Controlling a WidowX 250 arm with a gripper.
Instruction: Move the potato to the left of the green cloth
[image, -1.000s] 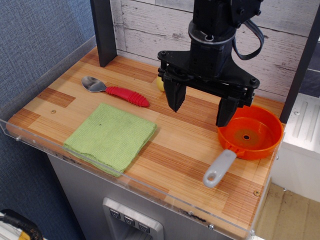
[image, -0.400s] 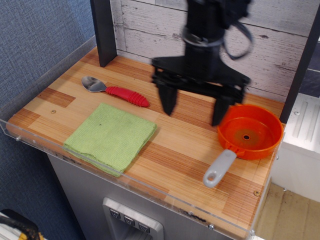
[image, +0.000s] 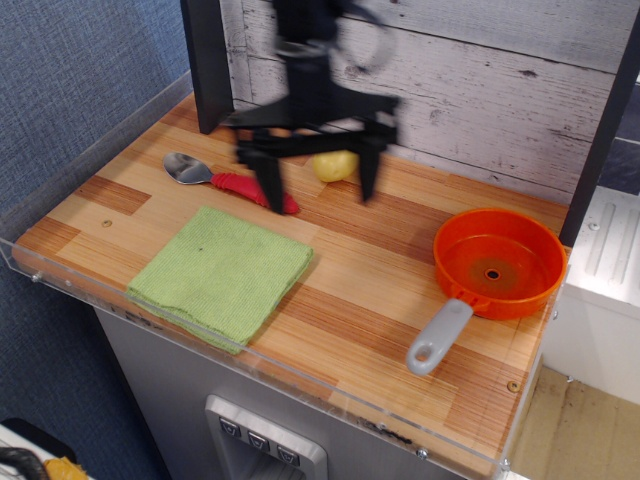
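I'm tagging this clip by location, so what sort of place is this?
Probably a toy kitchen set up for robot trials: a small wood-striped counter with a clear plastic rim, a whitewashed plank backdrop, and play cookware, namely an orange pan, a red-handled spoon, a green cloth and a potato.

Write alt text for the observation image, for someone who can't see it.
A black robot gripper, jaws open, hangs over a wooden table in front of a pale potato. Nearby are a green cloth, a red-handled spoon and an orange pan.
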